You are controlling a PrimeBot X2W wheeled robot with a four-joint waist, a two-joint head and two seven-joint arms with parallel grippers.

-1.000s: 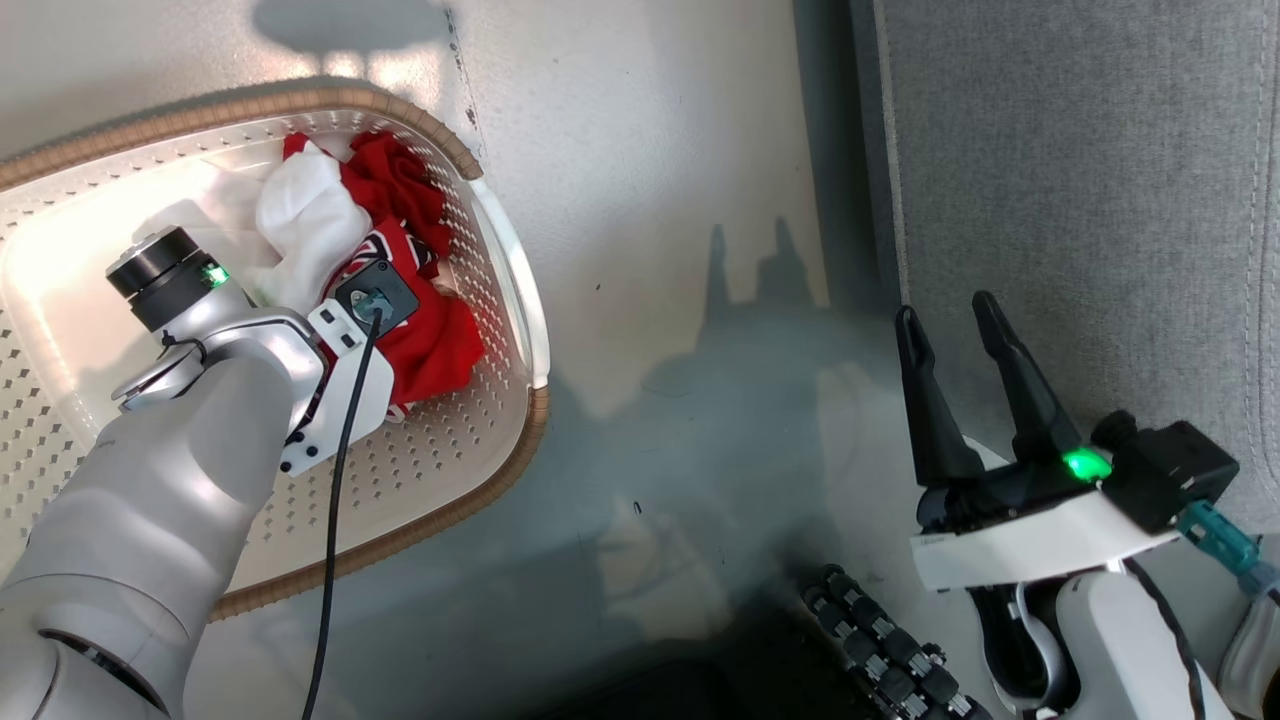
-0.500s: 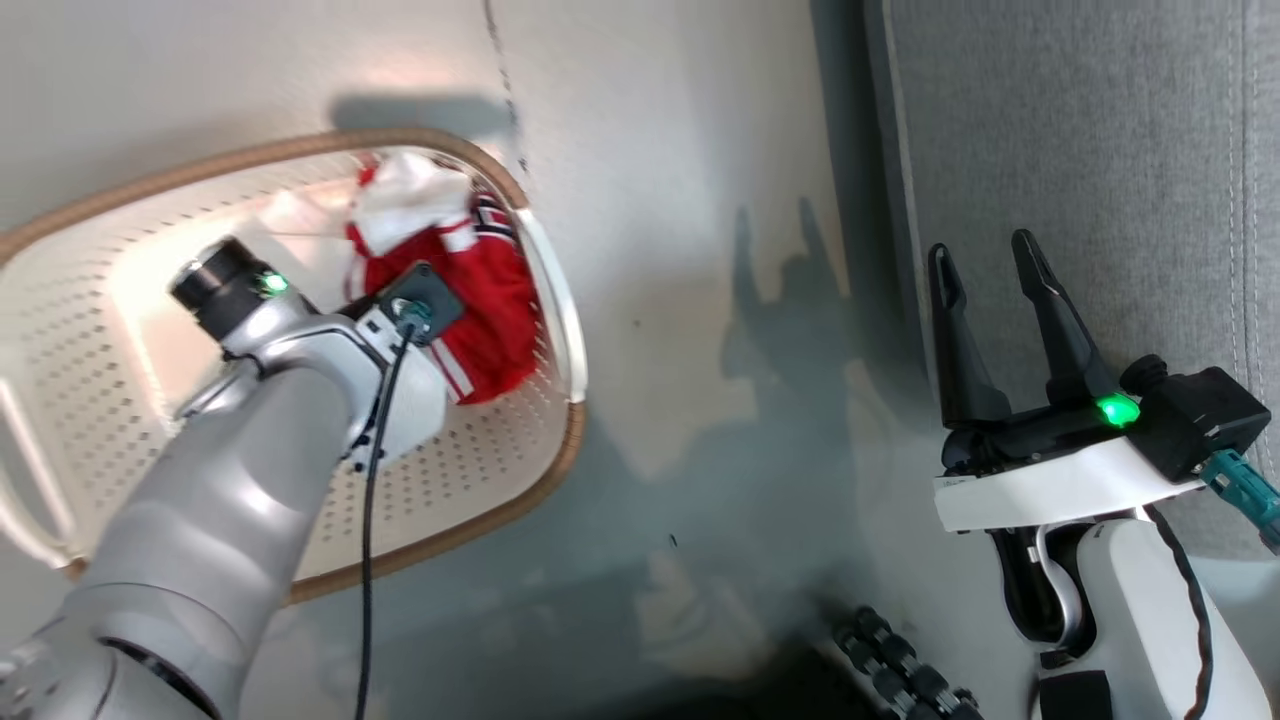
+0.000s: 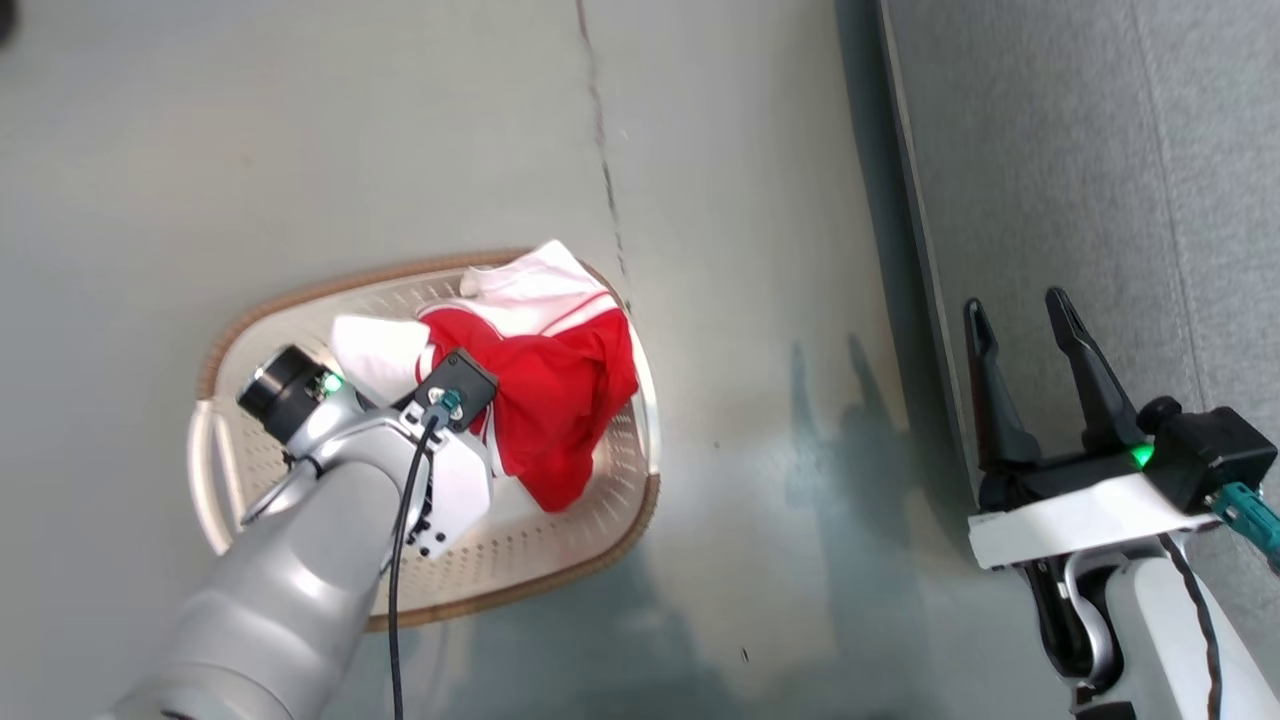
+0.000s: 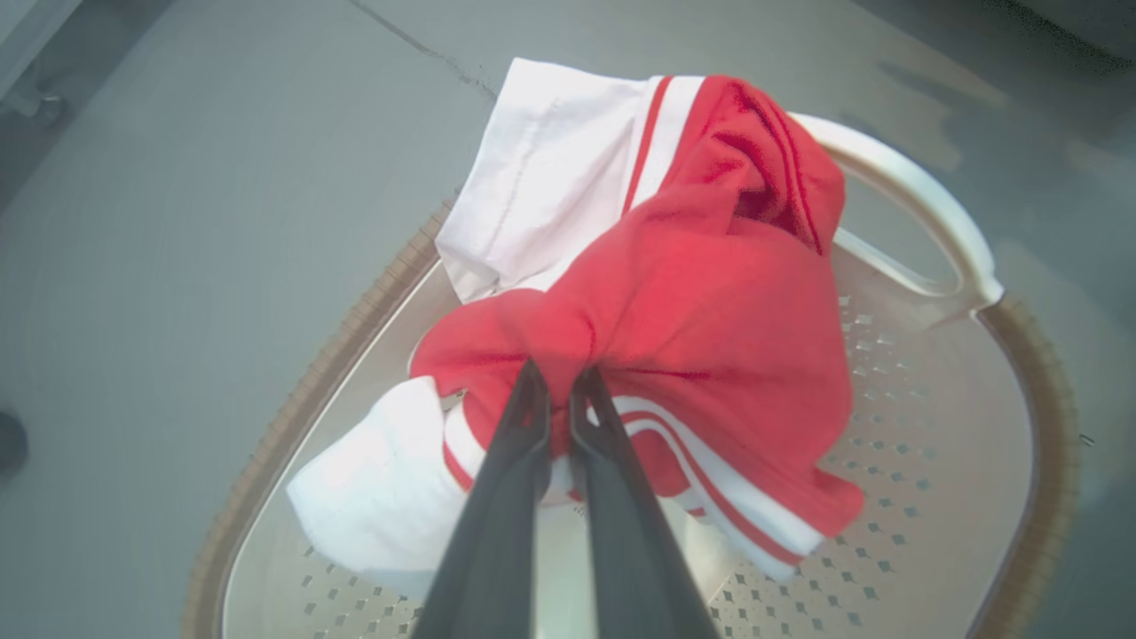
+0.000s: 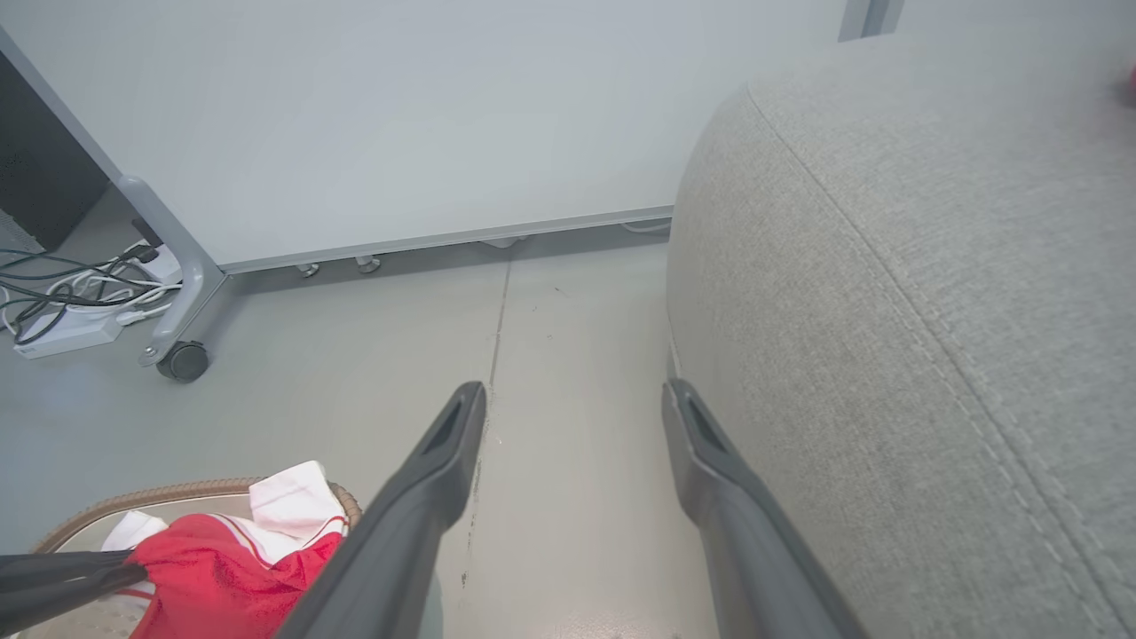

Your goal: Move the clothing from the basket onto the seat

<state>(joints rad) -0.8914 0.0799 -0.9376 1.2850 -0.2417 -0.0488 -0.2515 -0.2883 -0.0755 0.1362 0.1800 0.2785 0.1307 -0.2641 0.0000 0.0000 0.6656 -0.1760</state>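
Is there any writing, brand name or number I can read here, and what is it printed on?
No text can be read. The red and white sports garment shows stripes but no lettering; the cream perforated basket with brown woven rim, the grey fabric seat, the left gripper and the right gripper carry no legible marks.

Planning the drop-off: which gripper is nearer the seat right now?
Right. The right gripper hangs open at the edge of the seat; the left gripper is across the floor over the basket, shut on the clothing.

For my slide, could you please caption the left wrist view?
Left gripper shut on red-and-white clothing, bunched over the cream basket.
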